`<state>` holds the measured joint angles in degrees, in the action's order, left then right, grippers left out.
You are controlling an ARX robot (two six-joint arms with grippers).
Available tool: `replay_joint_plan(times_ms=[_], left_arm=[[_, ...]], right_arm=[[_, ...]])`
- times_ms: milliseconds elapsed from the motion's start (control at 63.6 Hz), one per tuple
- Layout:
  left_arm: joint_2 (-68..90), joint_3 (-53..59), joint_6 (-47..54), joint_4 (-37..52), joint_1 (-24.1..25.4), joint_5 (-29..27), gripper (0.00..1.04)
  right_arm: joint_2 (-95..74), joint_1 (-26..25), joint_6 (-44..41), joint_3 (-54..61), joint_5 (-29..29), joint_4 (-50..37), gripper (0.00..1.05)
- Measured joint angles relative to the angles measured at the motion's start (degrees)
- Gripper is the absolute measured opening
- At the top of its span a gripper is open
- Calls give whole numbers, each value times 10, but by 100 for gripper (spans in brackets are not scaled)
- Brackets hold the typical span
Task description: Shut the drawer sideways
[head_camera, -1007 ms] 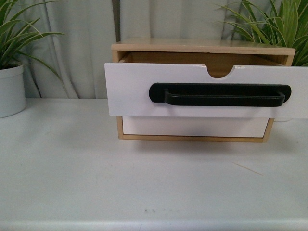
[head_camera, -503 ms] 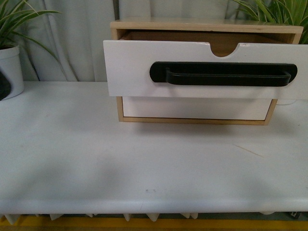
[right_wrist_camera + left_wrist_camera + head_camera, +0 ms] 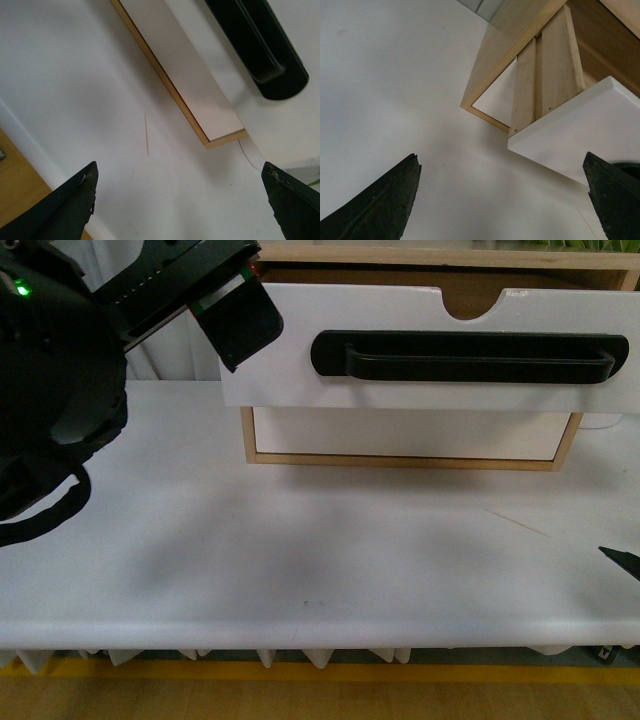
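Looks like the approach step — nothing pressed yet. At the back edge of the table (image 3: 300, 540), right of centre: the drawer (image 3: 290, 380), pulled well out of the light wooden cabinet (image 3: 400, 462). White front hanging over the plain lower front (image 3: 400, 435), black bar handle (image 3: 465, 355) across it, half-round notch (image 3: 470, 305) in the top edge. In the left wrist view, bare wooden side of the drawer showing between its front and the cabinet frame, so clearly not home.

Left gripper (image 3: 501, 160) raised over the back-left part of the table, just beside the left end of the drawer front. Fingers (image 3: 385, 205) spread wide, holding nothing; no contact with the front apparent. Right gripper (image 3: 179, 167) low by the front-right corner, likewise spread wide and empty, well apart from the drawer.

Next, probably: bring the left gripper in front of the white face, lay the side of a finger flat against it — going by the task's "sideways" — and push straight toward the back edge until flush with the cabinet. Calls for pressing nearer the middle than the left end, to avoid skewing the drawer or shoving the whole cabinet backward. Worth keeping clear of the handle bar to avoid snagging.
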<state>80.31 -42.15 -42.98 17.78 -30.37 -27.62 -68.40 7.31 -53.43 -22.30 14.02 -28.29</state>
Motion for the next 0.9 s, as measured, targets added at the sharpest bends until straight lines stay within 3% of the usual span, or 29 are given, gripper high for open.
replay_joint_plan(times_ms=[299, 897], left_arm=[[30, -36, 12, 3, 6, 14, 99], [67, -71, 26, 11, 2, 33, 99]], right_arm=[[-51, 26, -7, -49, -11, -25, 96], [-159, 22, -2, -161, -19, -34, 96]])
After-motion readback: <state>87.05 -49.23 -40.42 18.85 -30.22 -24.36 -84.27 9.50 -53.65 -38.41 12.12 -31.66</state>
